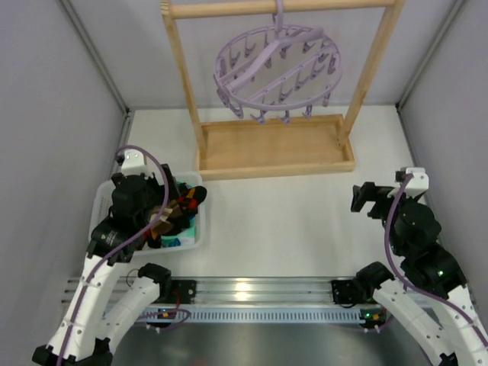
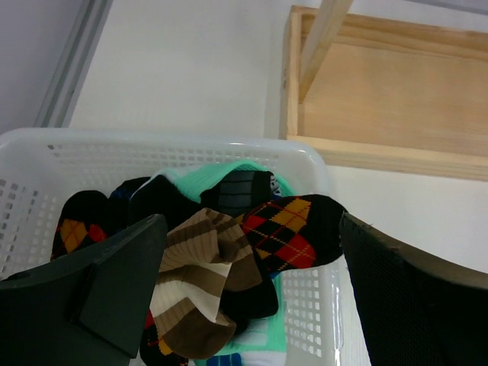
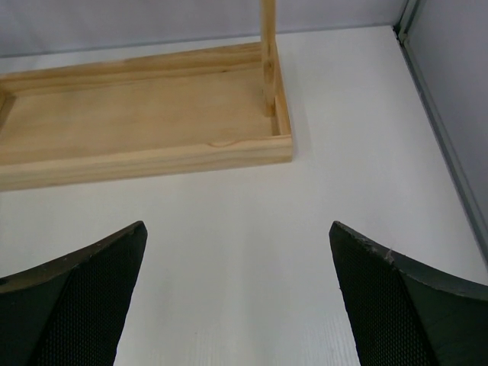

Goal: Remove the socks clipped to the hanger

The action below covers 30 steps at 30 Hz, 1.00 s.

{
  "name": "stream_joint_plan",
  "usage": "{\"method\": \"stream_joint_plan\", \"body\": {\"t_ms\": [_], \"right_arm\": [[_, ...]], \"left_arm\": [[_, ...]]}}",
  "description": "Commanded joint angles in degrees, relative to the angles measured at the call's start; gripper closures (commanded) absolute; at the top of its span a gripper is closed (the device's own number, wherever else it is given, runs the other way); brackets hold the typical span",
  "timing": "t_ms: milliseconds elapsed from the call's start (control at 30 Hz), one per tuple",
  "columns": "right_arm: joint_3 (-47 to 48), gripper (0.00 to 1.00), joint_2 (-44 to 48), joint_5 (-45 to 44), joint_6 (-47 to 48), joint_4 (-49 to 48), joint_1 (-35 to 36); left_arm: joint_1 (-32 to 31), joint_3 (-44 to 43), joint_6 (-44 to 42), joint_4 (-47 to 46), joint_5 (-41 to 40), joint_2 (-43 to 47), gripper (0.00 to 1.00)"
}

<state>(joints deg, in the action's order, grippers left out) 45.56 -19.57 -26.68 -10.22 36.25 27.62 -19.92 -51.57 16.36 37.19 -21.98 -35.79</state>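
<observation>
The round lilac hanger (image 1: 278,72) hangs from the wooden rail with bare clip pegs; no sock shows on it. The socks (image 1: 183,210) lie heaped in a white basket (image 1: 99,200). In the left wrist view a brown-striped sock (image 2: 198,274) and a black sock with red and yellow diamonds (image 2: 286,232) lie on top, over a mint-green one (image 2: 221,177). My left gripper (image 2: 250,221) hovers open just above this heap, holding nothing. My right gripper (image 3: 237,225) is open over bare table at the right, far from the hanger.
The wooden rail frame with its tray base (image 1: 274,152) stands at the back centre; its near edge shows in both wrist views (image 2: 381,91) (image 3: 137,114). Grey walls close in the left and right sides. A metal rail runs along the near edge between the arm bases.
</observation>
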Motion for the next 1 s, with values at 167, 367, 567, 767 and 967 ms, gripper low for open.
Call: {"method": "stream_joint_plan", "body": {"t_ms": [167, 367, 567, 767, 967], "right_arm": [[-1.44, 0.01, -1.08, 0.92, -1.91, -4.96, -0.46], [-1.62, 0.01, -1.96, 1.19, -2.09, -5.48, -0.46], [-2.14, 0.00, -2.57, 1.45, -2.44, -6.54, -0.46], [-2.32, 0.01, -2.93, 1.36, -2.79, -6.37, -0.46], [-2.32, 0.00, -2.93, 1.80, -2.70, -6.01, -0.46]], "left_arm": [[5.16, 2.00, -0.36, -3.35, 4.75, 2.65, 0.02], [5.16, 2.71, -0.28, -3.70, 5.63, 3.53, 0.02], [5.16, 2.88, -0.19, -3.70, 6.16, 3.45, 0.02], [5.16, 3.05, -0.10, -3.79, 6.42, 3.45, 0.02], [5.16, 3.06, -0.10, -3.70, 6.16, 3.71, 0.02]]}}
